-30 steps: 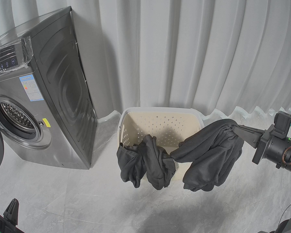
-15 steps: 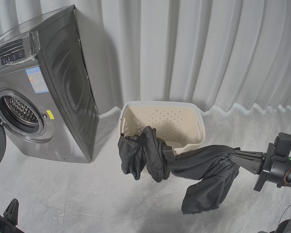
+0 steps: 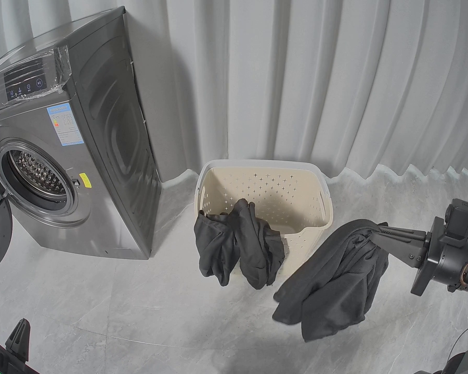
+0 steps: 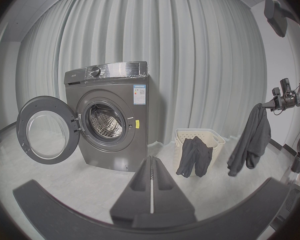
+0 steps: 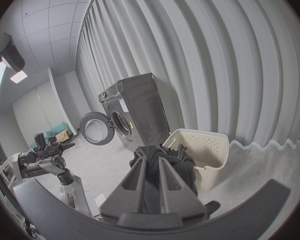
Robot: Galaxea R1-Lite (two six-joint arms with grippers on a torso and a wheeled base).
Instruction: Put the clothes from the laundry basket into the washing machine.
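Note:
A grey washing machine (image 3: 109, 131) stands at the left with its round door (image 4: 46, 130) swung open and the drum (image 3: 36, 175) showing. To its right is a cream laundry basket (image 3: 260, 163). One dark garment (image 3: 239, 245) hangs over its front rim. My right gripper (image 3: 379, 232) is to the right of the basket, shut on a second dark garment (image 3: 338, 276) that hangs free above the floor. The right wrist view has the cloth (image 5: 176, 167) bunched between the fingers (image 5: 136, 174). My left gripper (image 4: 151, 160) is low at the near left, shut and empty, pointing at the machine (image 4: 106, 117).
A white pleated curtain (image 3: 307, 68) runs along the back behind the machine and basket. The floor (image 3: 140, 307) is grey tile, open between the basket and the machine's front.
The garment in my right gripper was stretched from the basket's rim; it has come away and now hangs free. The whole picture has shifted, so the camera moved.

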